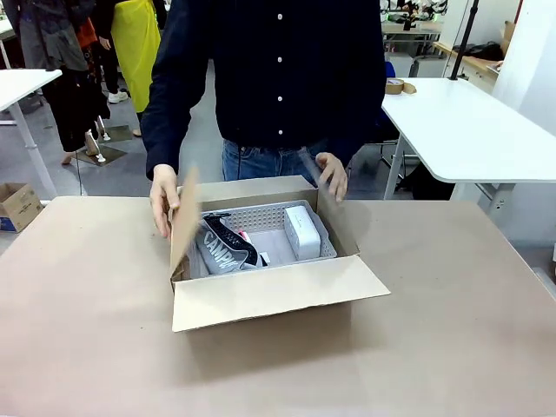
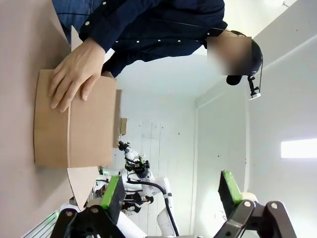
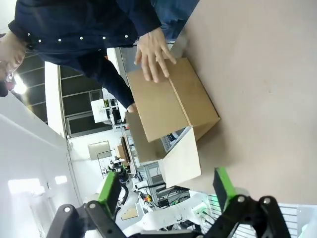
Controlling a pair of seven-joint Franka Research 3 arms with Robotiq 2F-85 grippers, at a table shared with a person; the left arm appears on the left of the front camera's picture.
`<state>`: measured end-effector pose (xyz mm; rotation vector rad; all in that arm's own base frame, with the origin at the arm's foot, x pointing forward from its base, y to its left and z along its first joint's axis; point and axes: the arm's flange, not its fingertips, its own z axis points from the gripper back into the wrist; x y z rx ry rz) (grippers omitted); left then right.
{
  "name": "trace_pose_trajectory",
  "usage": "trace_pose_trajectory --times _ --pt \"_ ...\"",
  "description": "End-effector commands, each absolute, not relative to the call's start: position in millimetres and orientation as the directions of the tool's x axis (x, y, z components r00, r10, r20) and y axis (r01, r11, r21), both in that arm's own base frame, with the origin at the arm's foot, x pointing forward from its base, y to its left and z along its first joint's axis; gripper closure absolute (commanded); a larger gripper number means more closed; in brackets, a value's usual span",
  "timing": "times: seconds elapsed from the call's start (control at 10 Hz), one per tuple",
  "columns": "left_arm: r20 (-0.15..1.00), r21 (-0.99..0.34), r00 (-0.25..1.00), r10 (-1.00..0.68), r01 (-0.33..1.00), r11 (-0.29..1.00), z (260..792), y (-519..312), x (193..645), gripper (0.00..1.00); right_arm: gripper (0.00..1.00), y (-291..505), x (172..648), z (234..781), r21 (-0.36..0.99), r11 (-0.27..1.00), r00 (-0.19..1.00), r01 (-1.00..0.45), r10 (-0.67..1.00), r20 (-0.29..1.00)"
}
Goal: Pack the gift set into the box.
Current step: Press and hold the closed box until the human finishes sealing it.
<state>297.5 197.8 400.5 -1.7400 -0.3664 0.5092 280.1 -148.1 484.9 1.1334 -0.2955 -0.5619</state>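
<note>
Front view, from my L: person's hand (image 1: 162, 201) grips the box's (image 1: 252, 189) left flap (image 1: 184, 228), which stands upright. Box sits mid-table (image 1: 452, 330), top open, near flap (image 1: 278, 297) folded out toward me.

Inside lies the basket (image 1: 265, 215), white, slotted, taking up most of the box floor. In its L end is the pouch (image 1: 221, 249), dark grey, "CAMP" legible, leaning. In its R end is the carton (image 1: 301, 232), white, lying flat w/ its long side running away from me. Small red & white bits sit between the two, can't tell what.

Right flap (image 1: 340, 228) is up as well & looks blurred. Person's other hand (image 1: 333, 175) is at its top edge.

L wrist cam: my L tool (image 2: 172, 175) is open, fingers spread wide, nothing between the pads, well apart from the box. Box shows from outside, hand spread flat on the brown cardboard.

R wrist cam: my R tool (image 3: 166, 171) is open likewise, pads apart, empty, well back from the box. Other hand lies flat on the box's outer side, and the near flap sticks out toward the cam.
</note>
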Motion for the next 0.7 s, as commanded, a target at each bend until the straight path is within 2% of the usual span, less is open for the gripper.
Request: trace_pose_trajectory --times 0.0,0.6 --pt "-0.143 -0.972 0.862 0.487 -0.031 -0.232 400.9 195.2 293.9 0.0 0.0 -146.8 281.4 482.8 0.92 0.296 0.827 0.258 -0.559 -0.052" --pt "-0.143 -0.972 0.862 0.487 -0.031 -0.232 400.9 195.2 293.9 0.0 0.0 -146.8 281.4 482.8 0.92 0.296 0.827 0.258 -0.559 -0.052"
